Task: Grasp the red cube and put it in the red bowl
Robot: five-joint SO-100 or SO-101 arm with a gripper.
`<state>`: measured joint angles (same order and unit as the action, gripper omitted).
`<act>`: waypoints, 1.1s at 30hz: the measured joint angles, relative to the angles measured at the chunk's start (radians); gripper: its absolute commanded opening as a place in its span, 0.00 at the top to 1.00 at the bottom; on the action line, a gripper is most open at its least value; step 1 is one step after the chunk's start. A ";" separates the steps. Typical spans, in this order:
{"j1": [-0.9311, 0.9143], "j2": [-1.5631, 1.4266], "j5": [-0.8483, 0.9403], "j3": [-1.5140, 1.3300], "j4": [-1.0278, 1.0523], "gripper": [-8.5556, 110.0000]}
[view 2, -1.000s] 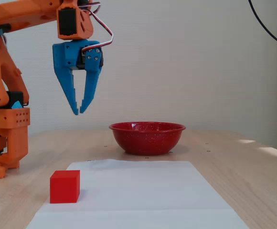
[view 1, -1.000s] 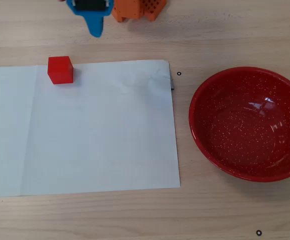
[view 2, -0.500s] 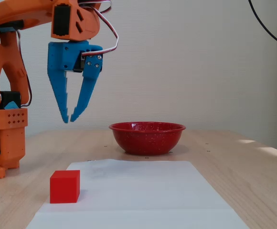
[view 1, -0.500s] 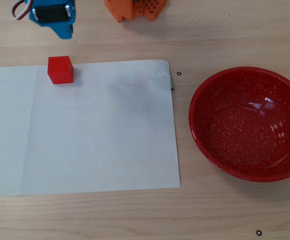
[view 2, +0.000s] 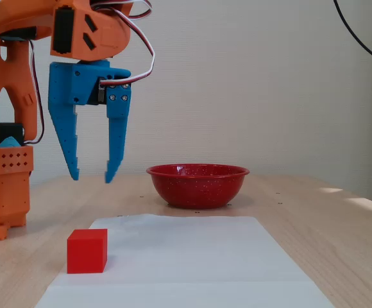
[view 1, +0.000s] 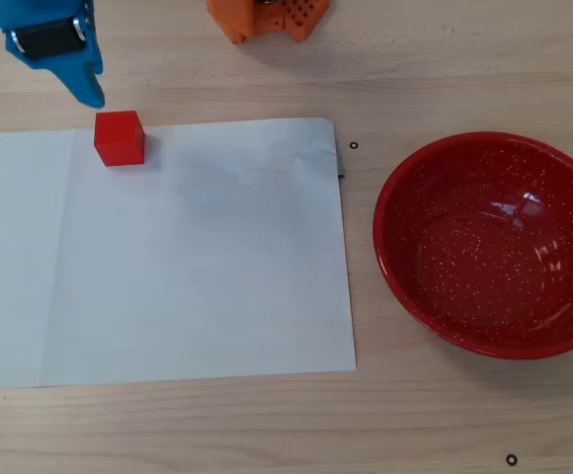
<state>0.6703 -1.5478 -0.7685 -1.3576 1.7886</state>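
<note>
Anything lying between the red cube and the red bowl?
Only bare white paper and table; overhead view shows nothing between red cube and red bowl.

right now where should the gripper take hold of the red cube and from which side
Grip the red cube across two opposite vertical faces, coming straight down from above. It sits flat on the white paper with nothing beside it, and its flat parallel sides suit the two fingers. The gripper hangs open above it, apparently a little off to one side, so it likely needs centring first.
</note>
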 measured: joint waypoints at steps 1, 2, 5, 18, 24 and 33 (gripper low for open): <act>0.011 0.000 -0.014 0.000 0.000 0.74; 0.018 0.000 -0.028 0.000 0.000 0.72; 0.037 0.000 -0.060 0.000 0.000 0.68; 0.052 0.000 -0.081 -0.155 -0.005 0.55; 0.083 -0.002 -0.081 -0.250 -0.083 0.53; 0.103 -0.002 -0.081 -0.250 -0.133 0.53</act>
<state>0.7731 -1.5493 -0.8498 -1.6076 1.6552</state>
